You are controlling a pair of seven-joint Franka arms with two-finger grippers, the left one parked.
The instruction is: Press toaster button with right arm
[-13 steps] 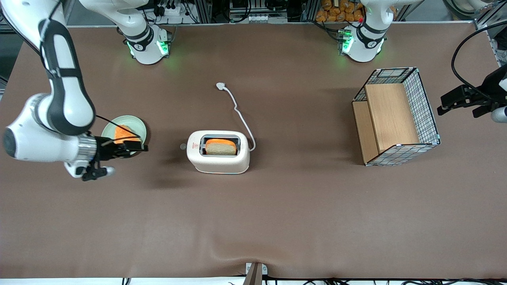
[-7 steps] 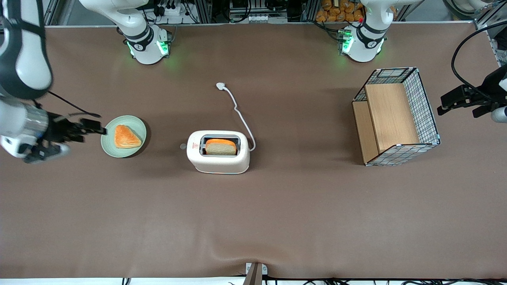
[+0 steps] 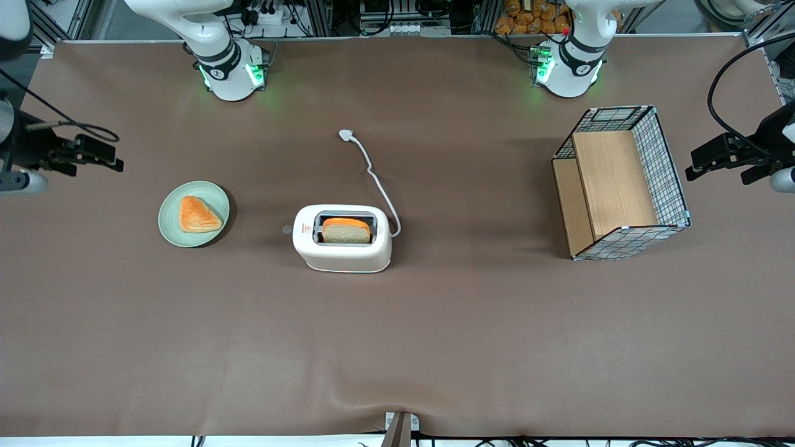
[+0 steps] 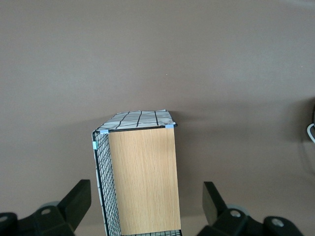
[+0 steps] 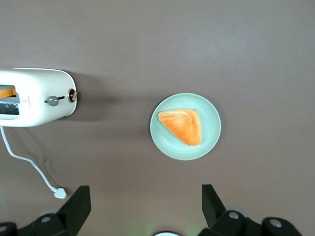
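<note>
The white toaster (image 3: 342, 239) stands mid-table with a bread slice (image 3: 346, 231) in its slot. Its small grey button (image 3: 287, 230) sticks out of the short end that faces the working arm's end of the table. My right gripper (image 3: 109, 158) is open and empty. It hangs high near the working arm's end of the table, well away from the toaster and farther from the front camera than the plate. In the right wrist view the toaster (image 5: 37, 96) and its button (image 5: 51, 101) show far below the gripper (image 5: 145, 196), with its black fingers (image 5: 78, 201) spread wide.
A green plate (image 3: 171, 231) with an orange pastry (image 3: 197, 213) lies between the gripper and the toaster. The toaster's white cord ends in a plug (image 3: 346, 133). A wire basket with wooden panels (image 3: 621, 180) stands toward the parked arm's end.
My right arm has pulled back from beside the plate, away from the toaster toward the table's end and farther from the front camera. The toaster has not moved.
</note>
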